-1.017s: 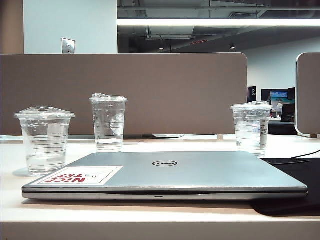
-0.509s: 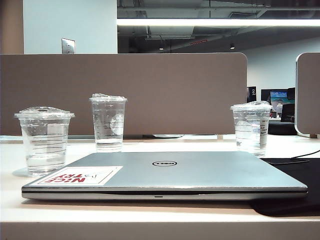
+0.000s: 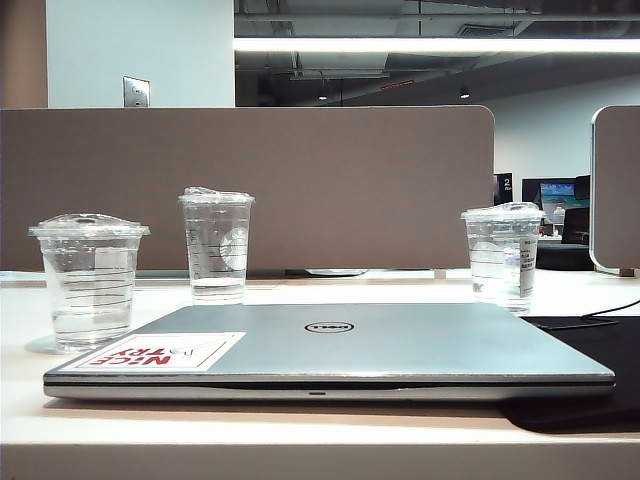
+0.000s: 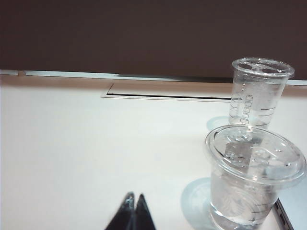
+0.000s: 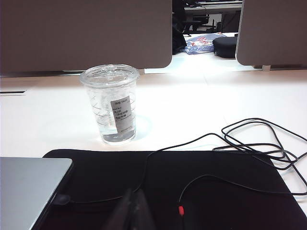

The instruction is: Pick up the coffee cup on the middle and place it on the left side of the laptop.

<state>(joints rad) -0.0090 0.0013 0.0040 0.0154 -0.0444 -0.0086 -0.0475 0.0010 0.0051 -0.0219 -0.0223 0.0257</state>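
The coffee cup point(image 3: 90, 282), squat and clear with a domed lid and some water, stands on the table just left of the laptop's point(image 3: 340, 345) front corner. In the left wrist view the same coffee cup point(image 4: 252, 177) is close by, off to one side of my left gripper point(image 4: 135, 197), which is shut and empty over bare table. A sliver of the laptop point(image 4: 284, 218) edge shows beside the cup. My right gripper point(image 5: 135, 194) is shut and empty above a black mat point(image 5: 216, 187), with the laptop point(image 5: 29, 187) corner nearby. Neither gripper shows in the exterior view.
A taller slim clear cup point(image 3: 217, 245) stands behind the laptop, also seen as the slim cup point(image 4: 259, 93). A labelled clear cup point(image 3: 503, 255) stands at the right, the labelled cup point(image 5: 111, 103) near the mat. Black cables point(image 5: 254, 139) loop over the mat. A grey partition point(image 3: 250, 180) closes the back.
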